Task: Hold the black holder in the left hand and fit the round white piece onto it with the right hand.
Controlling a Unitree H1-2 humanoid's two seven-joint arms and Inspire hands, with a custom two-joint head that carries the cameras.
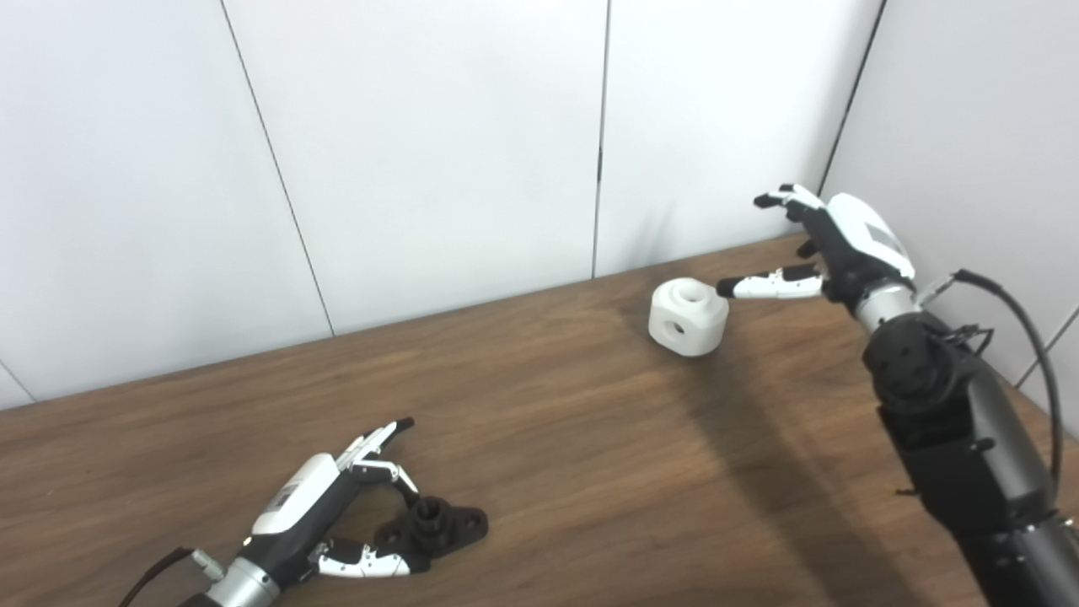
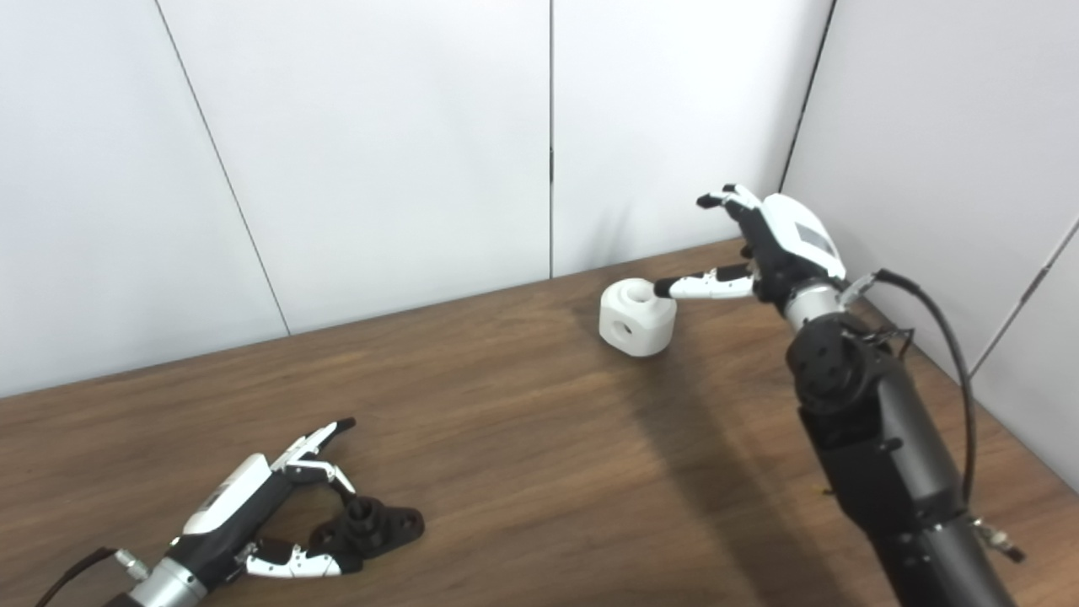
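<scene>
Right hand [image 2: 771,244] open beside white piece [image 2: 637,319]; left hand [image 2: 253,514] around black holder [image 2: 367,527].

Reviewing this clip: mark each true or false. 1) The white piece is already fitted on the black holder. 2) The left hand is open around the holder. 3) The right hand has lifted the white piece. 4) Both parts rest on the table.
1) False: the white piece stands far from the black holder.
2) True: the left hand has fingers spread on both sides of the holder.
3) False: the right hand is open beside it, thumb at its top edge.
4) True, on the wooden table.
</scene>
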